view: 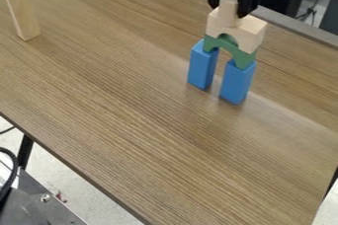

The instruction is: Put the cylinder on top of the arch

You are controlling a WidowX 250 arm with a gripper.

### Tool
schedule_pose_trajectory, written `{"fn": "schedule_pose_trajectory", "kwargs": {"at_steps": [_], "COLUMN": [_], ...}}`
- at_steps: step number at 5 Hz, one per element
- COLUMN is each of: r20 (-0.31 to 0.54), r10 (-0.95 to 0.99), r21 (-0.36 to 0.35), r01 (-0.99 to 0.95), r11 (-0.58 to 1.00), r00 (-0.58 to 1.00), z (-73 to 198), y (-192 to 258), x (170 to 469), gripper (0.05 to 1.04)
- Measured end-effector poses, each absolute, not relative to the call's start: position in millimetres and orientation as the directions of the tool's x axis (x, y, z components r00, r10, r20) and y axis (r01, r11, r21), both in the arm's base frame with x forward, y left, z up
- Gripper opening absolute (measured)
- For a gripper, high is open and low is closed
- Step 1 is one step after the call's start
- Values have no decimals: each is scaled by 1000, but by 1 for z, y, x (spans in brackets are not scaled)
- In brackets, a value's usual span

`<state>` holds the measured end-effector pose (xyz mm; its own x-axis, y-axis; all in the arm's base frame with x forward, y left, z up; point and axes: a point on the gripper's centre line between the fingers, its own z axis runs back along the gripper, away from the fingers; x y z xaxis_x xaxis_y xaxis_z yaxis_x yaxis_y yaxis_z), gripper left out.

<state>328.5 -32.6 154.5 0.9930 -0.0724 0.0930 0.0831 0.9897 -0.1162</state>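
Pinching the pale cylinder (228, 3), the black gripper (229, 12) hangs at the upper right of the table (132, 76). The cylinder stands upright on the pale arch (251, 30), which sits above a green arch (245, 59) bridging two upright blue blocks (236, 82).

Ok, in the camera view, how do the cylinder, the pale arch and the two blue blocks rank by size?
Largest to smallest, as they look:
1. Pale arch
2. Two blue blocks, too alike to rank against each other
3. Cylinder
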Motion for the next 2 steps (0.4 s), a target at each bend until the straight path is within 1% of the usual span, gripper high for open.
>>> {"fn": "schedule_pose_trajectory", "kwargs": {"at_steps": [2], "r20": [110], "r10": [-69], "r21": [-126], "r01": [83], "r11": [989], "r00": [991], "z": [159], "y": [-34], "x": [332], "gripper": [544]}}
